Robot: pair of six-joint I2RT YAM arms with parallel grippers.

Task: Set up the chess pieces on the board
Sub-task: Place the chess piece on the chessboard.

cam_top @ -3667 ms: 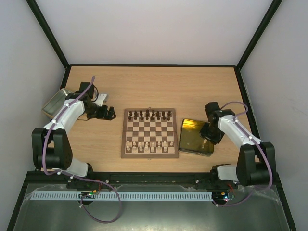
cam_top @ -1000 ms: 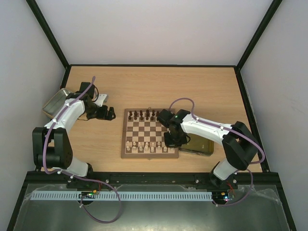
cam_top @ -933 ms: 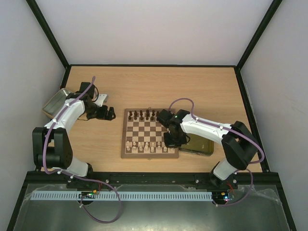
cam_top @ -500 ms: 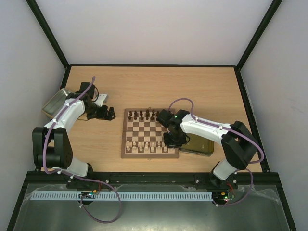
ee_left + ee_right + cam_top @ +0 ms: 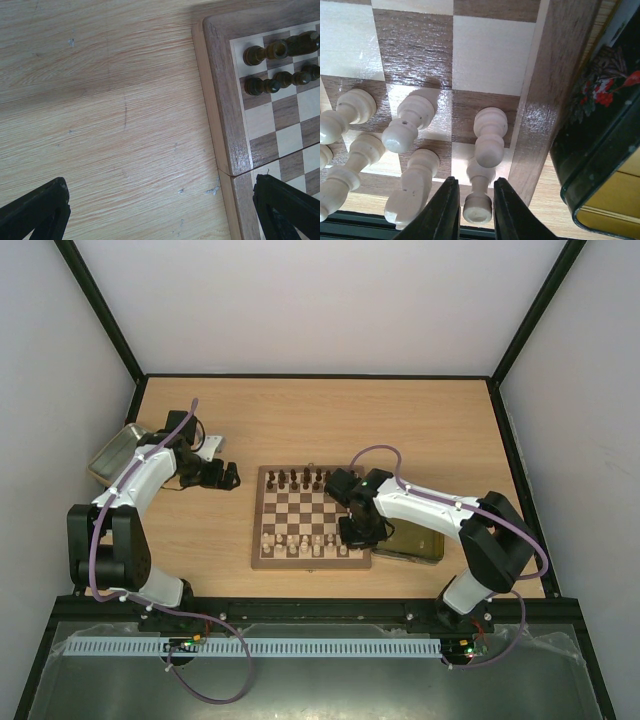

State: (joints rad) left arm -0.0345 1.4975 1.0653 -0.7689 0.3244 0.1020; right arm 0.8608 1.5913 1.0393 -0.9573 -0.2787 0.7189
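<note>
Wooden and checkered brown-and-cream, the flat board has our right hand at its near-right corner square, setting down a small cream turned piece; we cannot tell whether it grips, and next we must lift straight clear.

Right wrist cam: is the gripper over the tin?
No, the right gripper is over a corner of the board, opening around a cream piece, with the tin off to one side.

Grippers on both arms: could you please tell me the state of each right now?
Left gripper: open, holding nothing.
Right gripper: slightly open and opening around a cream chess piece at the corner of the board.
</note>
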